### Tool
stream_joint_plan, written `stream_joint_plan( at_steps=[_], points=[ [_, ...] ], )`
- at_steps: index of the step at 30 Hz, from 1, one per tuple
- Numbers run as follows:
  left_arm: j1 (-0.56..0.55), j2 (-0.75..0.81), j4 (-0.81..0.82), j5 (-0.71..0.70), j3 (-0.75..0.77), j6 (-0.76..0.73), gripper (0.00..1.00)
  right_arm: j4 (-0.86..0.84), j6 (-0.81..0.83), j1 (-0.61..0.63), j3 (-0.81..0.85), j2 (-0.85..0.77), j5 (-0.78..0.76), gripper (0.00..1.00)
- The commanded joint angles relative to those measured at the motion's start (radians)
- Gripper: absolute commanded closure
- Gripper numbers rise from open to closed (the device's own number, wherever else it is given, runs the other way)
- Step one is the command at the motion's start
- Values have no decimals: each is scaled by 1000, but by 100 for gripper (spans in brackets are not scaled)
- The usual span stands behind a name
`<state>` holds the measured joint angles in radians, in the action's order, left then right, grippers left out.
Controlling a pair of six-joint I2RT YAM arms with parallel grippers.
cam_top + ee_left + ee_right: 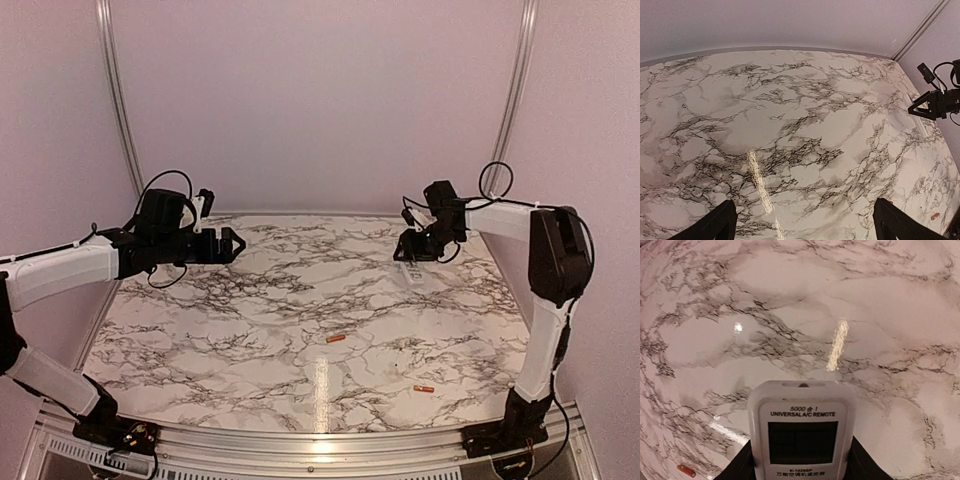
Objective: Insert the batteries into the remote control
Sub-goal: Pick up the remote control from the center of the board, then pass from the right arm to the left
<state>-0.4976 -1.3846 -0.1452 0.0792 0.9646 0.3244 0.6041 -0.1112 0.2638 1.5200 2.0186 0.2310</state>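
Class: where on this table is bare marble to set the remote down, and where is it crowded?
Bare: the left half below the left gripper, and the far middle. Crowded: near middle and right, by the two batteries, and under the right gripper holding the remote control.

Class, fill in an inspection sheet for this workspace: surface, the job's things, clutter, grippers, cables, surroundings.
Surface: glossy marble-patterned table top.
Job's things: remote control, display facing the wrist camera, between the fingers of the right gripper; two batteries lying loose on the table, apart from each other and from the remote.
Clutter: nothing seen.
Grippers: left gripper open, empty, above the table; right gripper flanks the remote, firm grip not certain.
Cables: black cables loop at both wrists, off the table.
Surroundings: plain pale walls, metal rails.
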Motion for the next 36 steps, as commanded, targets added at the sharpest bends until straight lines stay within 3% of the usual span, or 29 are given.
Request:
stream_joint_plan(
  at_steps=[1,8,17,25,36],
  points=[
    [-6,53,128,177,-32,1,1,-229,-75,25,-4,-183,337,56],
    [-41,140,414,436,-82,80,1,-596,-308,137,-12,-291,615,54],
    [-177,115,576,471,-52,107,1,-1043,-555,340,-20,-306,715,54],
    [-265,60,709,474,-24,138,1,-1199,-621,430,-29,-293,719,54],
    [-338,-17,718,437,66,109,2,-1338,-699,475,-74,-273,711,54]
  ],
)
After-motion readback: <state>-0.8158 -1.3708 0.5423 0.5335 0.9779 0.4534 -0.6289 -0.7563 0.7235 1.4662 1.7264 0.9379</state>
